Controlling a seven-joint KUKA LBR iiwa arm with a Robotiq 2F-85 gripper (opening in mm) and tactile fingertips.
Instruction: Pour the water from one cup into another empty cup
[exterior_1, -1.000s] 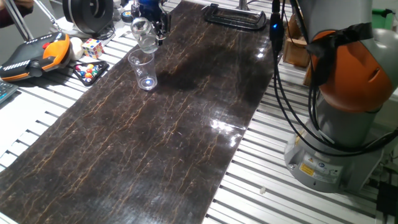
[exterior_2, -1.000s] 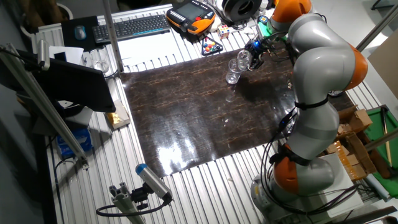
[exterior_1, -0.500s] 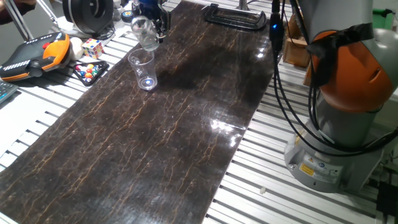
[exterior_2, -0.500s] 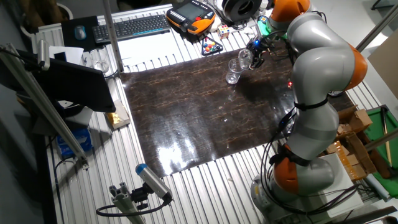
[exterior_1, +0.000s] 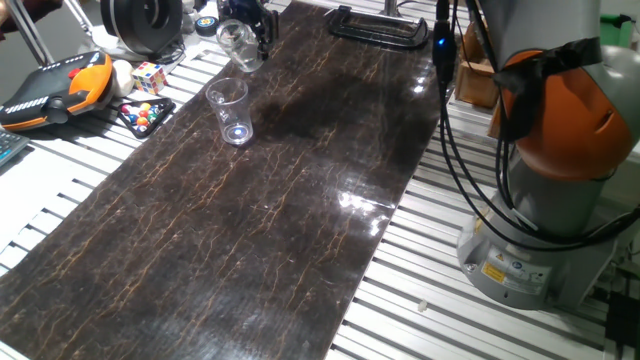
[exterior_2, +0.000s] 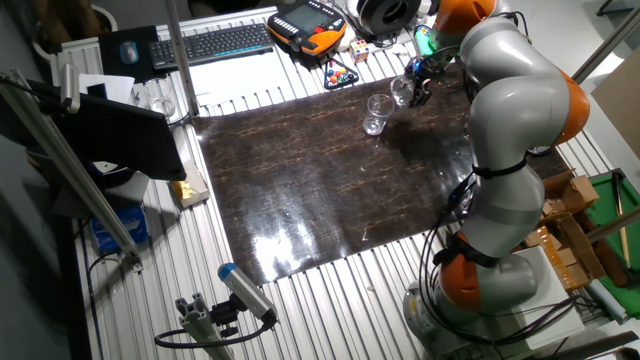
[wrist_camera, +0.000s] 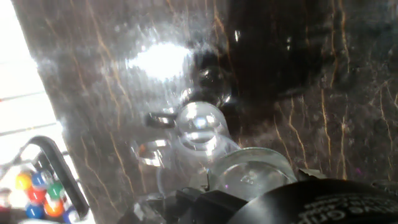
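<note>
Gripper (exterior_1: 250, 22) sits at the upper left of one fixed view, closed around the short glass (exterior_1: 237, 44), which hangs tilted in the air, clear of the dark marbled mat (exterior_1: 300, 180). The tall cup (exterior_1: 231, 112) stands upright on the mat just below it in the frame, apart from the glass, not touching. In the other fixed view the same pair shows near top centre: short glass (exterior_2: 403, 91) held at the gripper (exterior_2: 418, 82), tall cup (exterior_2: 376, 115) upright down-left of it on the mat (exterior_2: 330, 180). Hand view: the glass (wrist_camera: 249, 174) fills the lower middle, blurred; the tall cup (wrist_camera: 199, 124) appears beyond it, seen from above; water level in either cannot be made out. Off the mat at the left edge of one fixed view: an orange pendant (exterior_1: 55, 85), a colour cube (exterior_1: 149, 76), a tray of coloured balls (exterior_1: 143, 114).
</note>
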